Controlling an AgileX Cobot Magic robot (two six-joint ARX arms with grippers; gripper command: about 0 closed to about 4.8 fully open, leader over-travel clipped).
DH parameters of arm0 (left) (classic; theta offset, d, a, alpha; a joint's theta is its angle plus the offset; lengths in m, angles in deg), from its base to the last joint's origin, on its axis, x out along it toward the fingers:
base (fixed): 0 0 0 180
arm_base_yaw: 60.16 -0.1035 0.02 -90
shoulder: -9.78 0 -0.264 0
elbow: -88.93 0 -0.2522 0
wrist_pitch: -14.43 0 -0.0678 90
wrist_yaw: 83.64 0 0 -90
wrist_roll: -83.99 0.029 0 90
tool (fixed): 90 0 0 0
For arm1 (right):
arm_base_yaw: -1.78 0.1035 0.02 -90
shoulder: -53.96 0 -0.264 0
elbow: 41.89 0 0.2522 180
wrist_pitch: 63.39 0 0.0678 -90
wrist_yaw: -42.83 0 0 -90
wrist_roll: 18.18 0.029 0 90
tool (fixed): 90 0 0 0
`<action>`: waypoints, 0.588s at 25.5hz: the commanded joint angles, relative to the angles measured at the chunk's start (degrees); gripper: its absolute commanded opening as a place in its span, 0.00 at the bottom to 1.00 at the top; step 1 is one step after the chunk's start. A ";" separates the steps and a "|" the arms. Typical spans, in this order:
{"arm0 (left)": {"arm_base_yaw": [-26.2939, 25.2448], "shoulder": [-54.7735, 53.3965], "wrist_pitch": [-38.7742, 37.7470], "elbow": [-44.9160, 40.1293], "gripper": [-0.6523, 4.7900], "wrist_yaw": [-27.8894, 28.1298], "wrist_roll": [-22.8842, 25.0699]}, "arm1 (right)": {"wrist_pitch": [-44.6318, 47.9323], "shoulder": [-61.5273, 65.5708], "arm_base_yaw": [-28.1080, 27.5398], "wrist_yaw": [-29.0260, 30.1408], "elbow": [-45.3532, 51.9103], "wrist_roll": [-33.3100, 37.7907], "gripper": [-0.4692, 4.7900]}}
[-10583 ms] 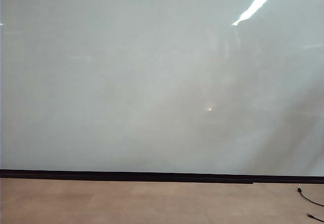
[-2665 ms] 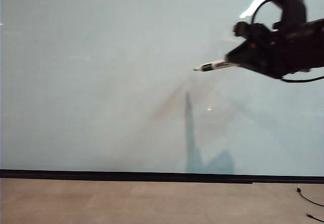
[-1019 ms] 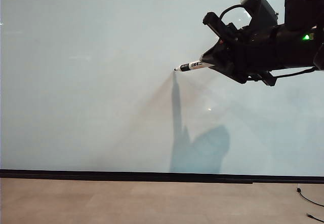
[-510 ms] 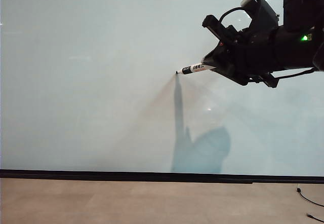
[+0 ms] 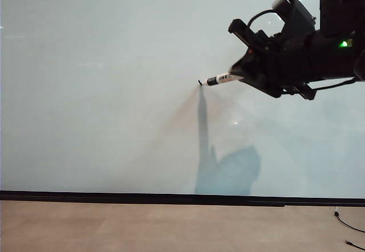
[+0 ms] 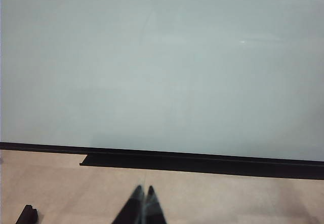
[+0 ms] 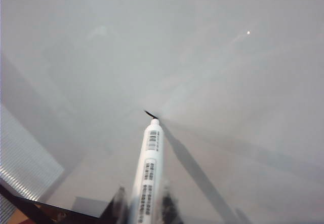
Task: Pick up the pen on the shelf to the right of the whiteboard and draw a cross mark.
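Gripping the pen [image 5: 223,79], the right gripper [image 5: 244,75] presses its tip against the whiteboard [image 5: 102,92], beside a short black stroke [image 7: 149,114]; the left gripper [image 6: 143,192], fingers closed, hangs below the whiteboard.

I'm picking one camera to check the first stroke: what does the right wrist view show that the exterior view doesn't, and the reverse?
Only the right wrist view shows the printed bands along the pen and the short black stroke at its tip up close. Only the exterior view shows the right claw and arm from outside, their shadow on the whiteboard, the black strip and the floor. Both show the pen tip against the board. The left claw, shut, appears in neither.
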 commanded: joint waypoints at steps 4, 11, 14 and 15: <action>0.00 -0.02 0.28 0.17 0.11 -0.20 0.24 | 0.85 -0.26 -0.07 -2.27 0.68 -0.35 0.08; 0.00 -0.02 0.28 0.17 0.11 -0.20 0.26 | 1.14 -0.31 -0.07 -4.28 2.36 -0.33 0.08; 0.00 -0.02 0.28 0.17 0.11 -0.20 0.26 | 1.05 -0.31 -0.09 -4.98 2.78 -0.33 0.08; 0.00 -0.02 0.28 0.17 0.11 -0.20 0.26 | 1.05 -0.31 -0.09 -5.14 2.89 -0.33 0.08</action>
